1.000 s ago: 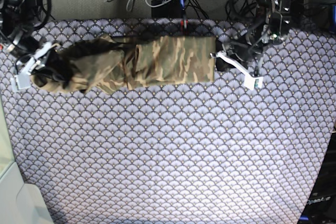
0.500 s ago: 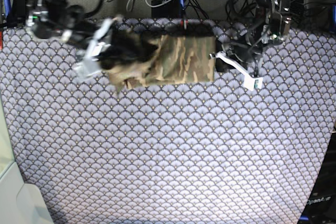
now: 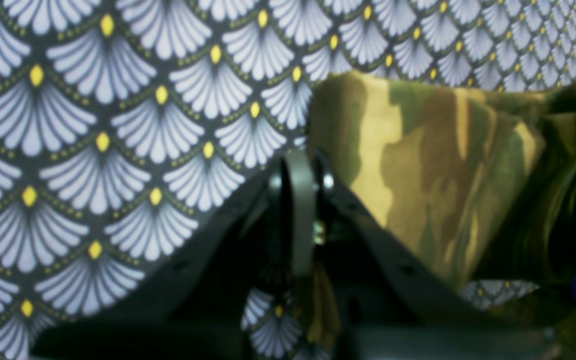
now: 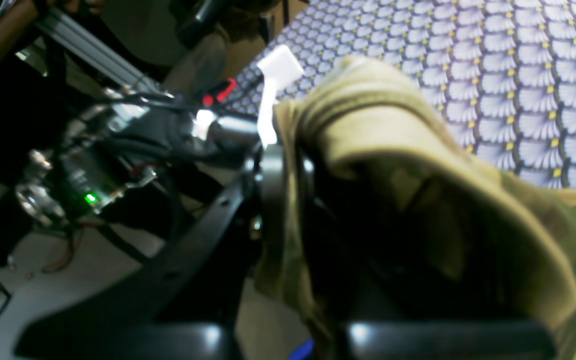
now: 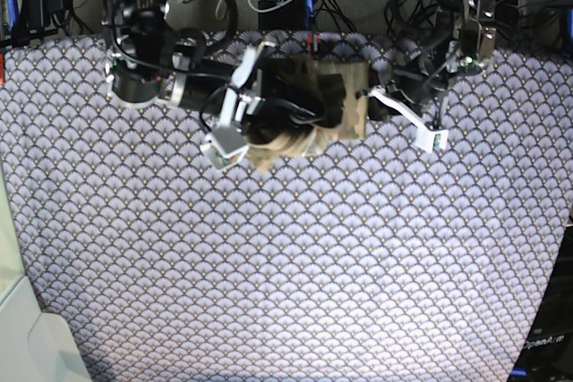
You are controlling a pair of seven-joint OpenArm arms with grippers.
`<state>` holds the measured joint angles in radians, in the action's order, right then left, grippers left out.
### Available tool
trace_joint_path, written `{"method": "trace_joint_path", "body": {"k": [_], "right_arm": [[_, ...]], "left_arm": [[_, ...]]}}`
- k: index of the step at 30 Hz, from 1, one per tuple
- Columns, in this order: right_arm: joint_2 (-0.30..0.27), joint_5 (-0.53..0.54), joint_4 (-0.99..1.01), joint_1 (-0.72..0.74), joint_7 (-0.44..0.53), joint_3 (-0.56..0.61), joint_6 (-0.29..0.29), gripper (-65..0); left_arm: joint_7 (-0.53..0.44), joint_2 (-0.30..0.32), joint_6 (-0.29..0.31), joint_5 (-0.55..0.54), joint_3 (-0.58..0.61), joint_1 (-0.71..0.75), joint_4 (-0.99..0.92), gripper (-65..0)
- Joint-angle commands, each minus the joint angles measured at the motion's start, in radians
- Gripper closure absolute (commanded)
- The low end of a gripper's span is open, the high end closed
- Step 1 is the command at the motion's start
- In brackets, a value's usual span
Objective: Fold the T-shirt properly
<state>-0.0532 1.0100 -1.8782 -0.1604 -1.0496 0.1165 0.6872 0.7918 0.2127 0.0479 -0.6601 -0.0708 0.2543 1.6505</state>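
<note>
Base view: the right end effector (image 5: pixel 235 123) is clamped on the camouflage T-shirt (image 5: pixel 309 105), which lies bunched at the bench's far edge on the purple scallop-patterned tablecloth (image 5: pixel 295 266). The left end effector (image 5: pixel 403 112) is clenched empty just beside the shirt's edge.

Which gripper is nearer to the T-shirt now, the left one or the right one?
Right. The right gripper is shut on the T-shirt, carrying its end; the left gripper is shut just beside its other edge.
</note>
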Motion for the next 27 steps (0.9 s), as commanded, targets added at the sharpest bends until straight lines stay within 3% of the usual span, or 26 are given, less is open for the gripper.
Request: {"method": "trace_joint_path", "body": {"k": [1, 14, 17, 22, 25, 27], "right_arm": [[-0.003, 0.028, 0.006, 0.02, 0.022, 0.002, 0.011, 0.0], [0.008, 0.028, 0.127, 0.045, 0.024, 0.004, 0.011, -1.4], [0.011, 0.03, 0.124, 0.045, 0.013, 0.005, 0.011, -12.4], [-0.014, 0.034, 0.122, 0.084, 0.013, 0.101, 0.011, -37.6], [-0.02, 0.034, 0.124, 0.117, 0.013, 0.183, 0.011, -43.5], [-0.018, 0.034, 0.131, 0.118, 0.013, 0.168, 0.011, -44.1]], "left_arm": [[-0.012, 0.003, 0.005, -0.014, -0.002, -0.003, 0.021, -0.8], [-0.01, 0.003, 0.004, -0.014, -0.008, -0.003, 0.052, -0.9], [-0.01, 0.003, 0.004, -0.014, -0.011, 0.004, 0.052, -0.9], [-0.01, 0.009, 0.004, -0.013, -0.011, 0.009, 0.067, -0.9], [-0.01, 0.011, 0.004, -0.013, -0.013, 0.01, 0.067, -0.9], [-0.01, 0.011, 0.004, -0.013, -0.013, 0.012, 0.067, -0.9]]}}
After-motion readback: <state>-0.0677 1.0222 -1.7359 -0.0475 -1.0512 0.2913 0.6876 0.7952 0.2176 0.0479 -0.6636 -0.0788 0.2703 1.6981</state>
